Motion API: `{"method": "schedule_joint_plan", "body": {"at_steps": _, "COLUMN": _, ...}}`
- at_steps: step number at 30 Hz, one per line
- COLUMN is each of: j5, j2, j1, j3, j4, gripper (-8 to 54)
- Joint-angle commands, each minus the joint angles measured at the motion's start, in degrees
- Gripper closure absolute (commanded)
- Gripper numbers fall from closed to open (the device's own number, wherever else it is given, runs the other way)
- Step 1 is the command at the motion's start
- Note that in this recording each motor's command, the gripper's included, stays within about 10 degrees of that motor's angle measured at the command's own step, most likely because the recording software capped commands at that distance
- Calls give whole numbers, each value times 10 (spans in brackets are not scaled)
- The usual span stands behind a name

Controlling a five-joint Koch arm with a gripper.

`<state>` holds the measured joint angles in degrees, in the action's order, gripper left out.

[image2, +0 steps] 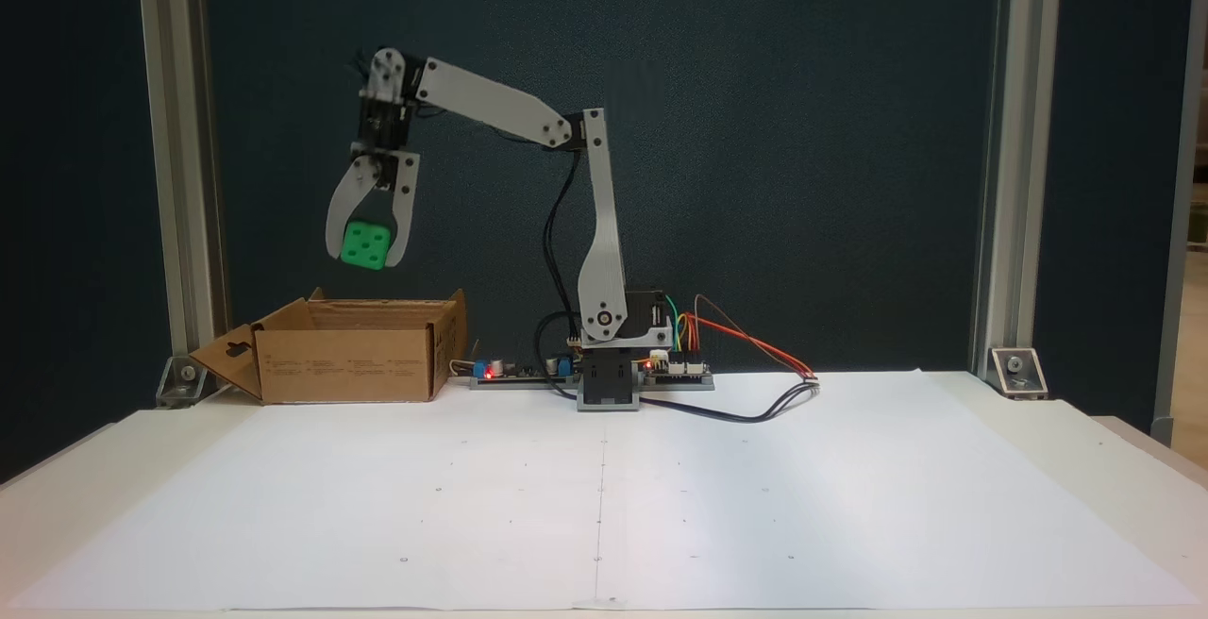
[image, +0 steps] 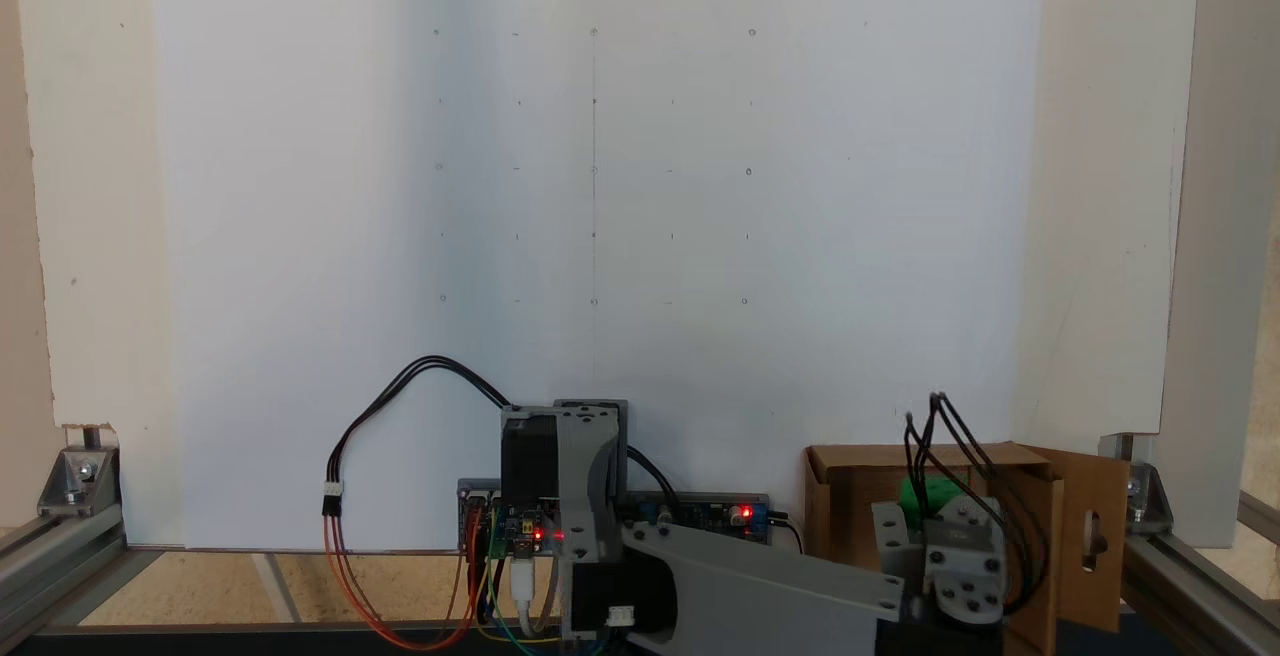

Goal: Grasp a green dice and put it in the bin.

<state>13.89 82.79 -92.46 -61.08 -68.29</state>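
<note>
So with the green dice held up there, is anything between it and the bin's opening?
Nothing visible. The gripper holds the green dice in the air above the bin, whose top is open, with its flaps folded outward and only empty space beneath the dice.

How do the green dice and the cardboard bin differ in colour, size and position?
The green dice is bright green; the bin is brown cardboard. The dice is far smaller than the bin. The dice hangs in the air, gripped in the pincer, while the bin rests on the table below it. The dice is a closed cube; the bin is open-topped with flaps out. Both are boxy in shape.
</note>
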Motion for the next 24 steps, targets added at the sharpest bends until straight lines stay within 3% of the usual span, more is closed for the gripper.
{"method": "schedule_joint_plan", "body": {"at_steps": 1, "j5": -26, "j2": -11, "j1": -32, "j3": 35, "j4": 37, "gripper": 340}}
{"method": "schedule_joint_plan", "body": {"at_steps": 12, "j5": 31, "j2": -122, "j1": -109, "j3": 35, "j4": 91, "gripper": 340}}
{"method": "schedule_joint_plan", "body": {"at_steps": 13, "j5": 41, "j2": -124, "j1": -109, "j3": 35, "j4": 99, "gripper": 323}}
{"method": "schedule_joint_plan", "body": {"at_steps": 14, "j5": 41, "j2": -131, "j1": -111, "j3": 30, "j4": 99, "gripper": 191}}
{"method": "schedule_joint_plan", "body": {"at_steps": 15, "j5": 42, "j2": -135, "j1": -111, "j3": 26, "j4": 101, "gripper": 134}}
{"method": "schedule_joint_plan", "body": {"at_steps": 19, "j5": 40, "j2": -137, "j1": -108, "j3": 25, "j4": 133, "gripper": -5}}
{"method": "schedule_joint_plan", "body": {"at_steps": 24, "j5": -13, "j2": -121, "j1": -87, "j3": 26, "j4": 235, "gripper": 9}}
